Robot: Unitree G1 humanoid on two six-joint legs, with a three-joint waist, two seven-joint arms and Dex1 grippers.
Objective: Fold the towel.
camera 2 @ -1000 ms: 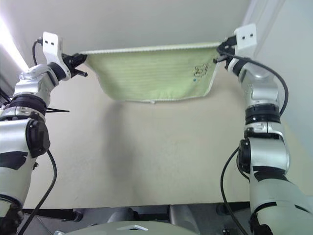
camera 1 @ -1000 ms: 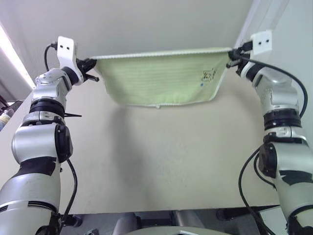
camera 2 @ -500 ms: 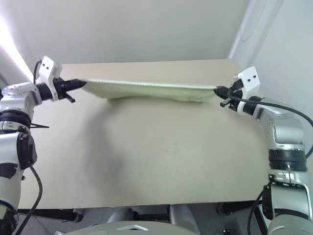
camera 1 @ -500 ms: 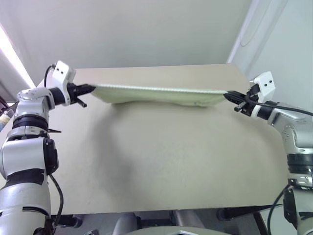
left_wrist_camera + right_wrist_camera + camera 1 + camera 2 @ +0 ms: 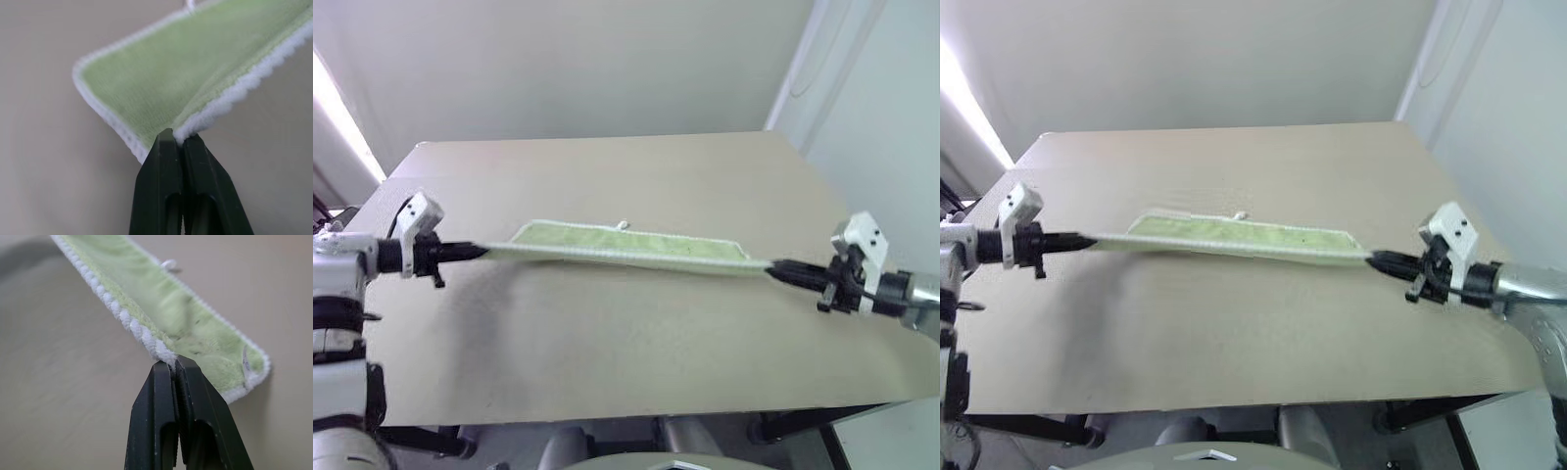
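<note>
While left tool (image 5: pixel 475 253) and right tool (image 5: pixel 778 265) each stayed clenched on corner, small light-green terry towel (image 5: pixel 626 245) hung taut between them, low over beige table (image 5: pixel 636 333). Risks: corner slipping from thin pinch; uneven lowering skewing fold.

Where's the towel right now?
In the head views the towel is stretched across the middle of the table, its far part lying on it, each near corner pinched by the left gripper and right gripper.

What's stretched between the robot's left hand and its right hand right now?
The towel spans the whole gap, pinched at one end by the left hand and at the other by the right hand, low over the table; both eye views show it.
</note>
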